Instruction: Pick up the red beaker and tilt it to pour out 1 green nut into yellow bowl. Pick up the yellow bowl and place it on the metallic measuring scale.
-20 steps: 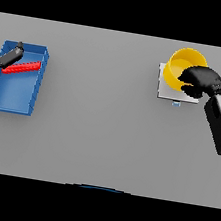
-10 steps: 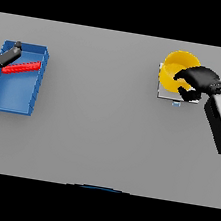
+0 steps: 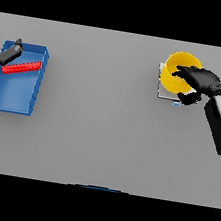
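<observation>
The yellow bowl [image 3: 174, 78] sits at the far right on the metallic measuring scale [image 3: 161, 94], whose pale plate shows under its left and front edge. My right hand [image 3: 202, 80] reaches in from the right, with its fingers curled over the bowl's right rim and its thumb below, outside the wall. At the far left the red beaker [image 3: 22, 67] lies on its side in the blue tray [image 3: 18, 99]. My left hand [image 3: 7, 54] is at the tray's back left corner, by the beaker's left end, fingers straight. No green nut is visible.
A small blue mark [image 3: 176, 104] shows on the front edge of the scale. The blue tray has raised walls, and the grey table spreads wide between it and the scale.
The right hand brought the yellow bowl slightly left and down over the scale. The left hand drew back a little to the left; the red beaker stayed in the tray.
</observation>
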{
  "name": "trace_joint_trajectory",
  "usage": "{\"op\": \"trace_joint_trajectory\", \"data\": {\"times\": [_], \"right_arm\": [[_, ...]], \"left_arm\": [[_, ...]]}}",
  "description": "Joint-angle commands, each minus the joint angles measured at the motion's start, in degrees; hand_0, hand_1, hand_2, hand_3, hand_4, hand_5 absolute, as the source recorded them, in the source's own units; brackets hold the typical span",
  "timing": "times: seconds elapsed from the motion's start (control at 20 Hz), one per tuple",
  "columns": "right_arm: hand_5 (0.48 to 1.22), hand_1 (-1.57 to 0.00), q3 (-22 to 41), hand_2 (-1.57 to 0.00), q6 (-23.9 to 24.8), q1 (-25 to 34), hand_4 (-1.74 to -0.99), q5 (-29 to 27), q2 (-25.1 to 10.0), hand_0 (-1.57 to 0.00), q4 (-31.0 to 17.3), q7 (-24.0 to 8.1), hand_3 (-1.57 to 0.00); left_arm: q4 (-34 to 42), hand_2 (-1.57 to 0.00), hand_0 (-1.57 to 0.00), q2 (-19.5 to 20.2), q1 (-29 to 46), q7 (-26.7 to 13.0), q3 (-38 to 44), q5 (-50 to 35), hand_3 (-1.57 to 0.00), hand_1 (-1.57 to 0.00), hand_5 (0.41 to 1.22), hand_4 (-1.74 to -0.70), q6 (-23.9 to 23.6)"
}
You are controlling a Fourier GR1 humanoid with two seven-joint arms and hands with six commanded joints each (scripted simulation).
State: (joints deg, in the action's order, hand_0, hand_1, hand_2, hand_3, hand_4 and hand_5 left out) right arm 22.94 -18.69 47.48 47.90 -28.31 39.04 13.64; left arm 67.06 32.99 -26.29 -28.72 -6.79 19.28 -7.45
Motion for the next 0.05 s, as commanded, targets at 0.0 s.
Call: {"op": "trace_joint_trajectory", "data": {"times": [0.0], "right_arm": [[0.738,-0.02,-0.20,-0.03,-0.37,0.11,-1.478,-0.25,0.19,-0.02,-0.30,-0.24,-0.15]], "left_arm": [[0.20,0.00,0.00,-0.12,0.52,0.59,-0.03,-0.23,0.00,0.00,0.665,-0.73,0.07]]}}
